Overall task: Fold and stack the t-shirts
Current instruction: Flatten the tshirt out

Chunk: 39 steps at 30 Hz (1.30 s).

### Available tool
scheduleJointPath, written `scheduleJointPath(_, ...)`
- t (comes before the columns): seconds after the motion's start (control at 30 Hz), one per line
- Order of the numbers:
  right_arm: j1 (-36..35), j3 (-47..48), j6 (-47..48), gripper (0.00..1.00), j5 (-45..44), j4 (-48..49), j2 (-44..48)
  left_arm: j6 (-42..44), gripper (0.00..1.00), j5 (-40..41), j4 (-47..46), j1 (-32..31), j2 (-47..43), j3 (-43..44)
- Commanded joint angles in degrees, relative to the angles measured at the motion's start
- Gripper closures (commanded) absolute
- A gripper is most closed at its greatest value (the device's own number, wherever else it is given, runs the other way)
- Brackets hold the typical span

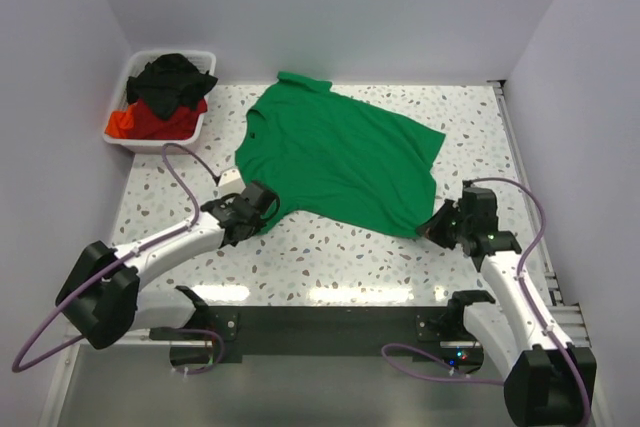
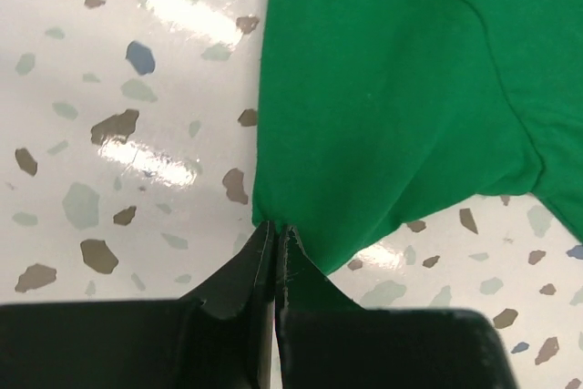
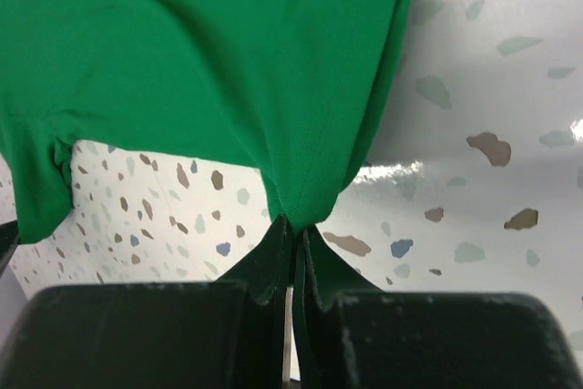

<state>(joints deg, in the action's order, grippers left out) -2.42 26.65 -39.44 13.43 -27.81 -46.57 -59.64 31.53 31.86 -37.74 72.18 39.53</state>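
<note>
Where it sits far-left, the bin (image 1: 152, 144) holds black and red t-shirts (image 1: 172, 78).

Bin (image 1: 165, 141) fills far-left corner; open table (image 1: 330, 259) strip nearside of green t-shirt (image 1: 340, 162).

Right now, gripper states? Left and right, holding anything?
Left gripper: shut, pinching a corner of the green t-shirt.
Right gripper: shut, pinching another corner of the same shirt.
</note>
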Motion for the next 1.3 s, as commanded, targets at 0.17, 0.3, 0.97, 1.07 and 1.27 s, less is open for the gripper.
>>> scheduleJointPath(0.17, -0.2, -0.3, -3.2, 1.00, -3.2, -6.6, -4.6, -12.6, 1.00, 7.0, 11.5, -1.1, -7.7, -0.3)
scheduleJointPath(0.3, -0.2, -0.7, -6.1, 1.00, -5.4, -6.9, -3.8, -14.2, 1.00, 10.3, 13.7, -1.0, -16.0, 0.3)
scheduleJointPath(0.97, -0.2, -0.2, -11.5, 0.56, -13.3, -13.6, -4.9, -24.0, 1.00, 5.0, 22.5, -1.1, -12.9, -4.6)
scheduleJointPath(1.07, -0.2, 1.3, -12.5, 0.51, -15.5, -15.9, -3.7, -26.8, 1.00, 6.1, 25.8, -1.0, -12.4, -3.1)
scheduleJointPath(1.27, -0.2, 5.8, -13.0, 0.49, -20.1, -18.9, -0.5, -28.7, 0.99, 7.6, 28.6, -1.1, -13.7, -0.9)
